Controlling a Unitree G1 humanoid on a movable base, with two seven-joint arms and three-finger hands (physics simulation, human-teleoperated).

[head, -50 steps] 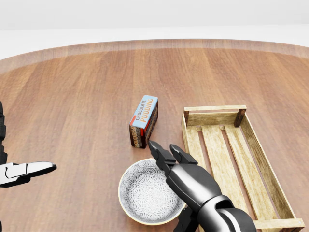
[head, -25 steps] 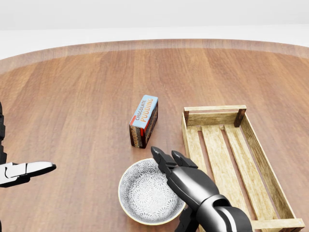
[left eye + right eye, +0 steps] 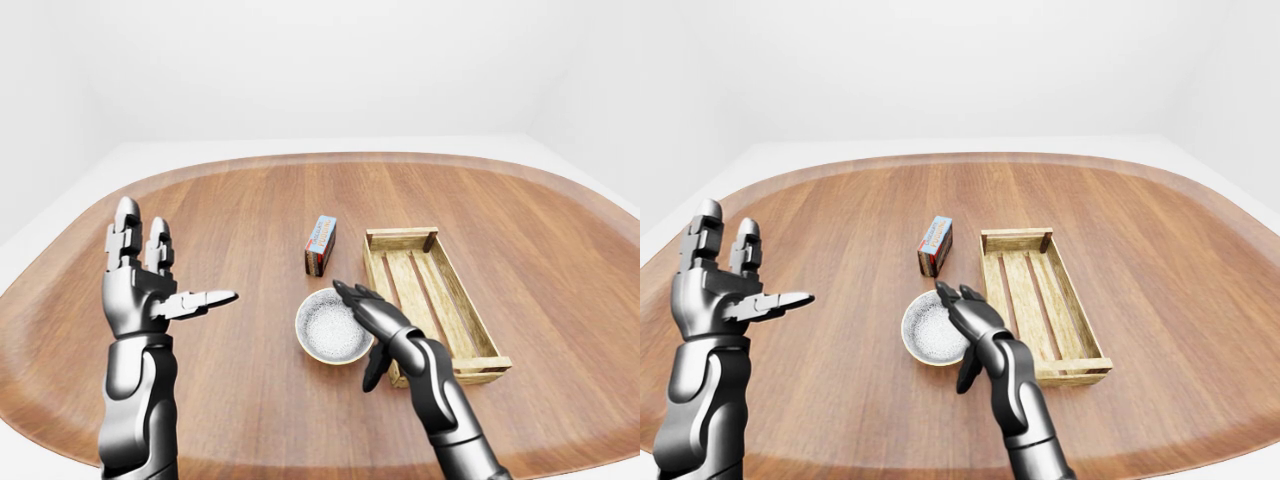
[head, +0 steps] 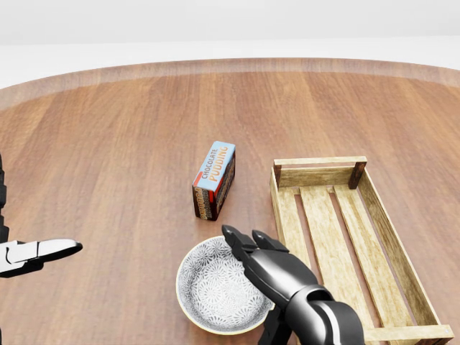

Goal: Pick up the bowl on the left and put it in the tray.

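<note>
head view | obstacle: pudding box [image 4: 214, 180] just above bowl [image 4: 208, 291] | tray [image 4: 318, 215] slats bare | bowl-tray gap narrow

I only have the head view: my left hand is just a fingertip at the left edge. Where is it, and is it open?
Observer: In the left-eye view the left hand is raised upright, fingers spread open, well left of the bowl.
Operator: And my right thumb? Barely shows here.
Observer: The right hand is open; its thumb hangs outside the rim, between bowl and tray.
Operator: Any second bowl out of frame?
Observer: None visible; only a pudding box besides.
</note>
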